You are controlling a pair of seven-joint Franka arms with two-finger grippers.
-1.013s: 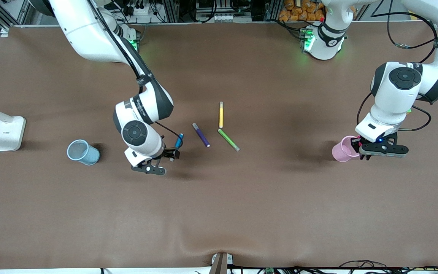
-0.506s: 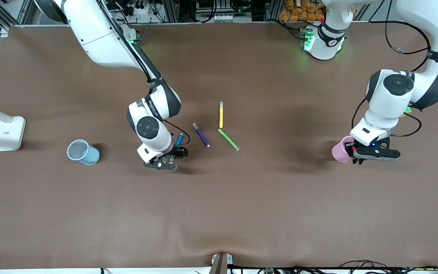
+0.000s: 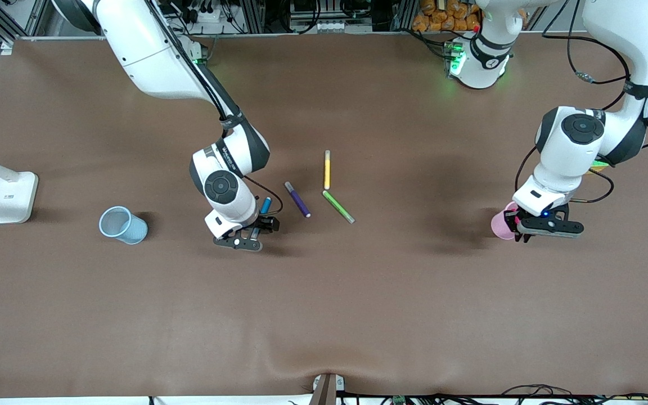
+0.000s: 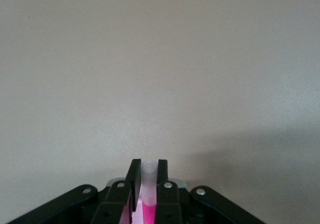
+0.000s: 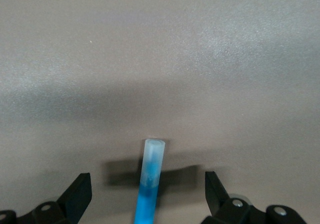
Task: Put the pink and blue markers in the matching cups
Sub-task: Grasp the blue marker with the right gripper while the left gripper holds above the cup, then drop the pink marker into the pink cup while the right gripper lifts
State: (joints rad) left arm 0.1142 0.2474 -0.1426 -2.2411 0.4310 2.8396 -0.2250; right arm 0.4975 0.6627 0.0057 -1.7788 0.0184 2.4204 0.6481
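Observation:
The blue marker point(image 3: 266, 205) lies on the brown table between the spread fingers of my right gripper point(image 3: 257, 229), which is open and low over it. In the right wrist view the blue marker point(image 5: 150, 184) has its grey tip pointing away from the right gripper point(image 5: 147, 194), and neither finger touches it. The pale blue cup point(image 3: 123, 225) stands toward the right arm's end. My left gripper point(image 3: 518, 228) is shut on the pink marker point(image 4: 148, 174), pale tip outward. It hangs at the rim of the pink cup point(image 3: 500, 225), partly covering it.
A dark purple pen point(image 3: 297, 199), a yellow pen point(image 3: 327, 170) and a green pen point(image 3: 338, 207) lie mid-table beside the blue marker. A white lamp base point(image 3: 12, 197) stands at the right arm's end of the table.
The right gripper has moved from beside the blue marker to straddle it, still open. The left gripper, holding the pink marker, has shifted slightly closer over the pink cup.

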